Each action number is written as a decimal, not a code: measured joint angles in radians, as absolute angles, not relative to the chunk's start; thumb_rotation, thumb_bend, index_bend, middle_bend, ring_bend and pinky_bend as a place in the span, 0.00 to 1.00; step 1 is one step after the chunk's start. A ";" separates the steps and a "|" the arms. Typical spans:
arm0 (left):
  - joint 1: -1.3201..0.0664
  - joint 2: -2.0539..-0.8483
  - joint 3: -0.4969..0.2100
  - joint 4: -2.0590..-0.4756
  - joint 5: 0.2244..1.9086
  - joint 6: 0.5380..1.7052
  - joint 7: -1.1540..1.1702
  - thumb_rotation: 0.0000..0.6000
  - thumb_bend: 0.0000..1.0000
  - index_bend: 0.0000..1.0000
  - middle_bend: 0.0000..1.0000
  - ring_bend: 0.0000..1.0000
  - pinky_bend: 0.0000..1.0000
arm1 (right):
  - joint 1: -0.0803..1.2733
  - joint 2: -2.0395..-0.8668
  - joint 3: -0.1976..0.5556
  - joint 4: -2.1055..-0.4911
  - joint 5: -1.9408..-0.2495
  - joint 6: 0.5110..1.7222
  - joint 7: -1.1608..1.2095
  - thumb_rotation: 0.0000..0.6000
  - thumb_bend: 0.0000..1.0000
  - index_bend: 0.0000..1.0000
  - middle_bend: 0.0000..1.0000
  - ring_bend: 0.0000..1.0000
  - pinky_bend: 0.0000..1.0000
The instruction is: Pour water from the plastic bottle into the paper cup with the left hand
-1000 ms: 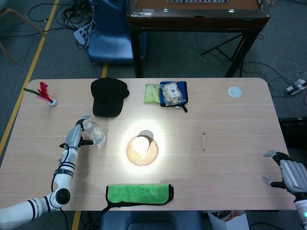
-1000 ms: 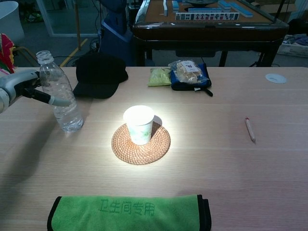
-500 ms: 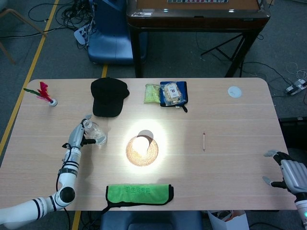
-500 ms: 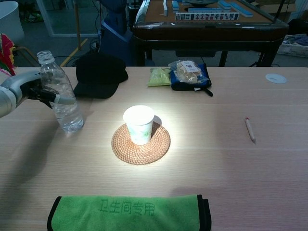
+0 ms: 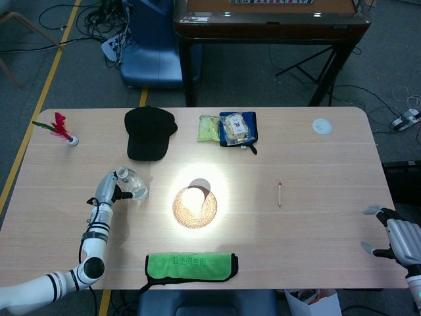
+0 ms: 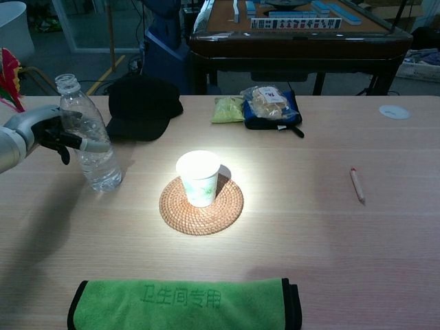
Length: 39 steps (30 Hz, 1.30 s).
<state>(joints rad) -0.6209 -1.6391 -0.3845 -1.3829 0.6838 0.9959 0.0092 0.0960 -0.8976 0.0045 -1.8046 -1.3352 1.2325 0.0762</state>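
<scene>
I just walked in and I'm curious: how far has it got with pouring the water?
Early. The left hand has its fingers around the plastic bottle, which stands upright on the table, uncapped. Nothing has been poured: the paper cup waits on its woven coaster. Lifting, carrying and tipping remain.

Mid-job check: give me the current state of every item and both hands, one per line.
plastic bottle: upright on the table, uncapped, partly filled
left hand: fingers wrapped around the bottle
paper cup: upright on the coaster
coaster: flat under the cup
right hand: open, holding nothing, near the table's right edge
green towel: folded at the near edge
black cap: lying behind the bottle
pencil: lying flat
</scene>
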 measured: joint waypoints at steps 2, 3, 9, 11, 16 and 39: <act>-0.618 -1.640 -0.384 -1.382 0.692 0.999 0.006 1.00 0.00 0.44 0.42 0.38 0.64 | 0.096 -0.898 0.004 -1.805 -1.336 1.233 0.076 1.00 0.20 0.30 0.21 0.19 0.37; -0.617 -1.641 -0.384 -1.382 0.695 0.998 0.003 1.00 0.00 0.45 0.43 0.38 0.64 | 0.096 -0.898 0.004 -1.805 -1.336 1.233 0.075 1.00 0.20 0.30 0.21 0.19 0.37; -0.611 -1.641 -0.383 -1.384 0.726 1.003 -0.013 1.00 0.00 0.49 0.50 0.42 0.66 | 0.095 -0.897 0.005 -1.806 -1.337 1.235 0.076 1.00 0.20 0.30 0.22 0.19 0.37; -0.607 -1.641 -0.383 -1.387 0.744 1.008 -0.023 1.00 0.00 0.51 0.52 0.44 0.68 | 0.095 -0.897 0.005 -1.806 -1.337 1.235 0.076 1.00 0.20 0.30 0.22 0.19 0.37; -0.597 -1.631 -0.373 -1.420 0.798 1.027 -0.032 1.00 0.00 0.52 0.55 0.46 0.69 | 0.095 -0.896 0.004 -1.807 -1.338 1.233 0.076 1.00 0.20 0.30 0.22 0.19 0.37; -0.640 -1.570 -0.213 -1.539 1.099 1.216 0.477 1.00 0.00 0.59 0.65 0.51 0.73 | 0.092 -0.889 -0.003 -1.821 -1.363 1.240 0.080 1.00 0.20 0.30 0.22 0.19 0.37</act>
